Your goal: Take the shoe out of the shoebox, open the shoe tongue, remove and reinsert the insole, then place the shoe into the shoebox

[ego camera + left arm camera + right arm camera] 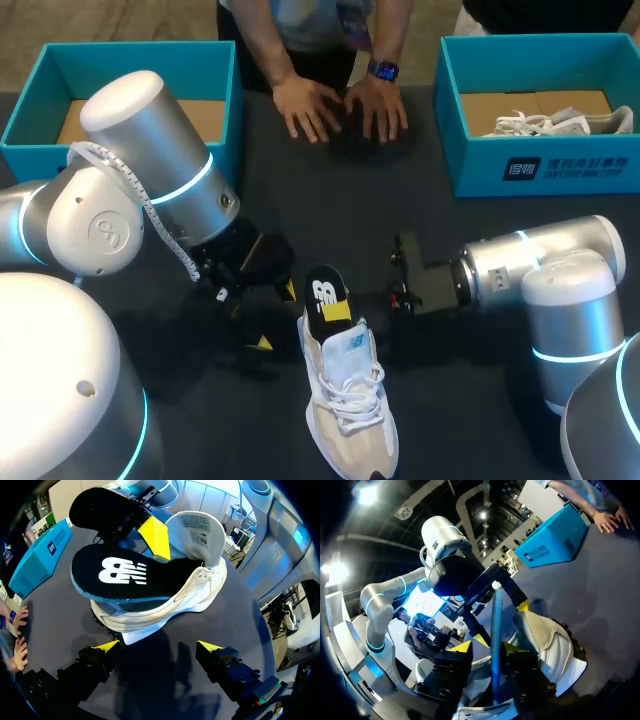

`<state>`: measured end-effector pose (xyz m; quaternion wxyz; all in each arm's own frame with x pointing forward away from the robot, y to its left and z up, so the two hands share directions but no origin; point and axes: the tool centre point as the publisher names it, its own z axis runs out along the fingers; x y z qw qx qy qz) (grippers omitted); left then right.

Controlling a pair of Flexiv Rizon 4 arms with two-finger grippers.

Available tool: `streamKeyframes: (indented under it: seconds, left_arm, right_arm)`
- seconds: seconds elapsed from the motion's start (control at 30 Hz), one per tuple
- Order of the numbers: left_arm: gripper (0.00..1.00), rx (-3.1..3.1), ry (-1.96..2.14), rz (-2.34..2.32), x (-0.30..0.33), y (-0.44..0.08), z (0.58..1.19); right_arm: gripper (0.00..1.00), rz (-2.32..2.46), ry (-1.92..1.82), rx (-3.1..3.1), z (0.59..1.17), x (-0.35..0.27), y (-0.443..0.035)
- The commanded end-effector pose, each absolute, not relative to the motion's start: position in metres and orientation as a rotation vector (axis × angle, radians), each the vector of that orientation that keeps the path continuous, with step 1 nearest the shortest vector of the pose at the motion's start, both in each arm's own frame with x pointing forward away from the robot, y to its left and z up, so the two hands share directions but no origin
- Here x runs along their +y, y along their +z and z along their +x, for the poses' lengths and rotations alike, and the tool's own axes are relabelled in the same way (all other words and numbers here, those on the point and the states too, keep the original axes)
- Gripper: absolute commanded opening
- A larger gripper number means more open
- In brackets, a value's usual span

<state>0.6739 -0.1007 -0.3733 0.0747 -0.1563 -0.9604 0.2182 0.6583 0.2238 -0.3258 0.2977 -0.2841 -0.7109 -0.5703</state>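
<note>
as right gripper point(487, 648) clamps insole point(120, 575), shoe point(345, 405) — underneath

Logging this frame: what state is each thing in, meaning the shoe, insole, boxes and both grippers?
shoe: out of the box, upright on the table.
tongue: pulled open, standing up.
insole: heel end raised out of the shoe, front end inside.
left gripper: jaws open, empty, beside the heel.
right gripper: at the insole; grip unclear.
left shoebox: open, no shoe visible.
right shoebox: open, holding a white shoe.
</note>
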Motion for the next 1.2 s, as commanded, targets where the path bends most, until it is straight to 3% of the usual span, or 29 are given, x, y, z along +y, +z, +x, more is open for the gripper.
streamKeyframes:
  seconds: [0.03, 0.1, 0.2, 0.9, 1.0, 1.03, 1.2]
  left_arm:
    - [1.00, -2.886, 0.650, -0.468, -0.101, -0.373, 0.673]
    - [1.00, -2.886, 0.650, -0.468, -0.101, -0.373, 0.673]
    - [1.00, -2.886, 0.650, -0.468, -0.101, -0.373, 0.673]
    - [1.00, -2.886, 0.650, -0.468, -0.101, -0.373, 0.673]
    - [1.00, -2.886, 0.650, -0.468, -0.101, -0.373, 0.673]
    - [1.00, -2.886, 0.650, -0.468, -0.101, -0.373, 0.673]
    - [1.00, -2.886, 0.650, -0.468, -0.101, -0.373, 0.673]
  right_arm:
    - [0.21, -0.756, -1.519, -1.884, 0.663, 0.225, -0.325]
    - [0.16, -0.767, -1.526, -1.873, 0.665, 0.225, -0.326]
    - [0.00, -0.786, -1.541, -1.850, 0.666, 0.224, -0.328]
    - [0.00, -0.864, -1.458, -1.850, 0.646, 0.222, -0.349]
    - [0.29, -0.854, -1.482, -1.855, 0.647, 0.221, -0.344]
    - [0.35, -0.848, -1.486, -1.858, 0.648, 0.222, -0.343]
    - [0.35, -0.808, -1.502, -1.868, 0.652, 0.225, -0.336]
